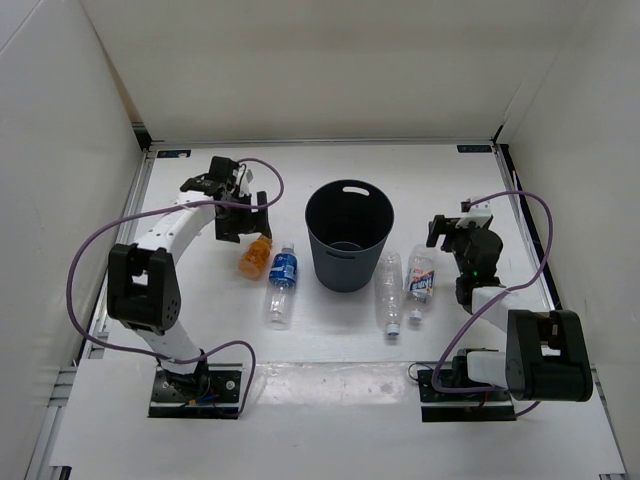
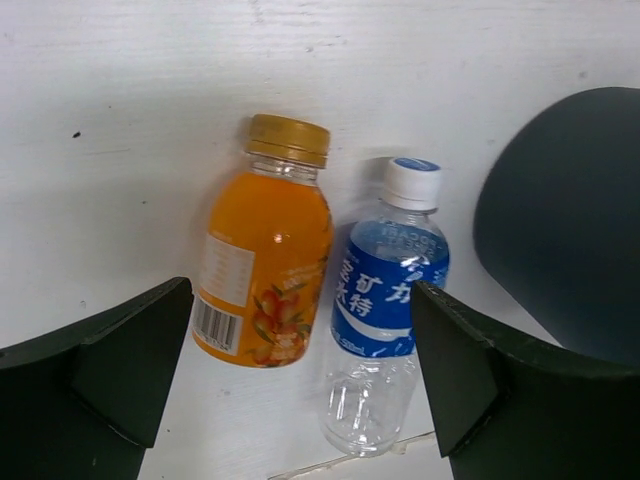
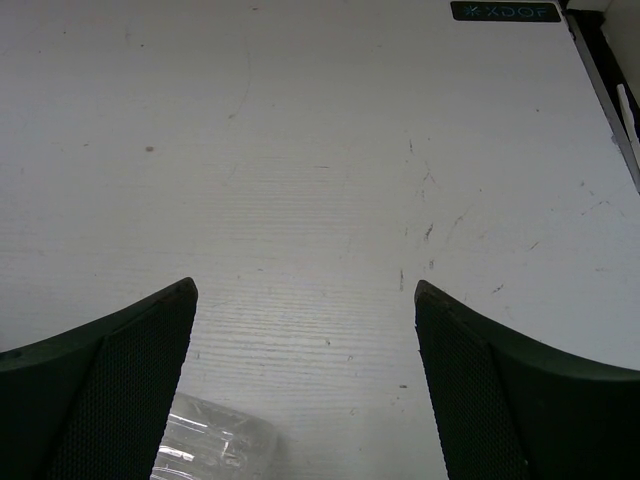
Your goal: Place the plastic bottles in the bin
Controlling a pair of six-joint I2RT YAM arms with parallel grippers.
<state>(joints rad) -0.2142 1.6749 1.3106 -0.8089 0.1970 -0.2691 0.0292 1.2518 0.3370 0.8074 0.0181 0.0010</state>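
left wrist: left tool (image 2: 302,293) wide open over orange bottle (image 2: 265,262), touching nothing.

Two bottles (image 1: 283,283) lie left of the bin (image 1: 345,262), two more bottles (image 1: 390,290) right of it.

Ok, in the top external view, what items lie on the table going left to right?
Short orange plastic bottle → clear plastic bottle with blue label → dark grey-blue round plastic bin → plain clear plastic bottle → clear plastic bottle with white-red-blue label.
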